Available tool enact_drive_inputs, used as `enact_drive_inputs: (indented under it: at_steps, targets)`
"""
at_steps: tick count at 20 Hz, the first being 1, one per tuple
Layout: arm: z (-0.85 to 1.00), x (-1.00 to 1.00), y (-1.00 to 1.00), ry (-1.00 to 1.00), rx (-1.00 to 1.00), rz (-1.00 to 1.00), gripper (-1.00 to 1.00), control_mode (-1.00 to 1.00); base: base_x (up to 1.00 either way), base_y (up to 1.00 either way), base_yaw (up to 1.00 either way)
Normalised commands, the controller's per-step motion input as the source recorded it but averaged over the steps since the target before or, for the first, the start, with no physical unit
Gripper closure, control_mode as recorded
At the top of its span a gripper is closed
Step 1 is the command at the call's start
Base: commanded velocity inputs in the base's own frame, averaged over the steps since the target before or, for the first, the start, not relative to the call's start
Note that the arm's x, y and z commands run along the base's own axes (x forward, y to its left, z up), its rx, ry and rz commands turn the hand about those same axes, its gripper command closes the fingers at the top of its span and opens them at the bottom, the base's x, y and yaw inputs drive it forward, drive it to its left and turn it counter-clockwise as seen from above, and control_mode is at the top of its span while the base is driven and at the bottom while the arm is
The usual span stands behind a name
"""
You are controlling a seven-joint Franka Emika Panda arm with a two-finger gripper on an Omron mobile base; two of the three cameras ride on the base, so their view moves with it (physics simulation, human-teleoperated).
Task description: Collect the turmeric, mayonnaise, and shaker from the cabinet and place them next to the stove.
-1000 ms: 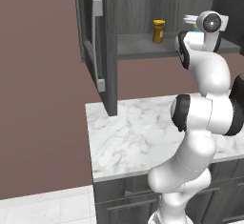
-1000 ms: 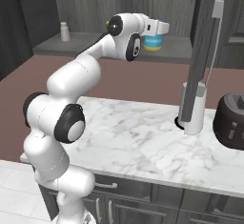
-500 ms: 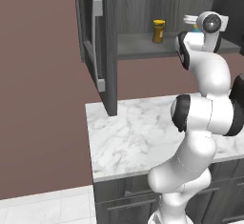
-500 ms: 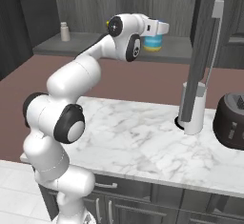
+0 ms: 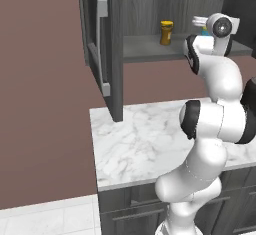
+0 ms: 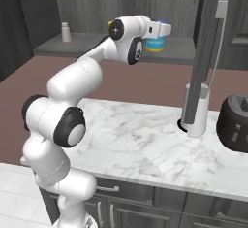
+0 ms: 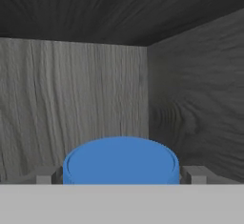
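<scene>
Sitting on the shelf of the dark grey wood-grain wall cabinet, the small squat mayonnaise jar with its bright blue lid lies between the two fingers, one to each side of the lid; whether they press it or stand just apart I cannot tell. From the right base view the same blue jar with a yellowish band shows just behind the white gripper. Further along the shelf stand the amber turmeric jar with a yellow lid and the tiny pale shaker. Below lies the white marble worktop.
</scene>
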Motion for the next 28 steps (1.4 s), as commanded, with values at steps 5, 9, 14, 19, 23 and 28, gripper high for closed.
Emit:
enact_drive_inputs:
  at_steps: [5,9,14,19,23,28]
  targets:
    - [-0.16,-0.25,0.02,-0.11,0.00,0.00,1.00,-1.00,0.00,0.00,0.00]
    - [-0.05,-0.51,0.10,-0.13,0.00,0.00,1.00,-1.00,0.00,0.00,0.00]
    - [0.05,-0.61,0.14,-0.08,0.00,-0.02,1.00,-1.00,0.00,0.00,0.00]
    - [0.24,-0.47,0.32,0.00,-0.04,-0.02,1.00,-1.00,0.00,0.00,0.00]
    - [0.33,-0.38,0.45,0.00,-0.08,-0.01,1.00,-1.00,0.00,0.00,0.00]
    - [0.12,-0.37,0.48,0.08,-0.13,-0.01,1.00,-1.00,0.00,0.00,0.00]
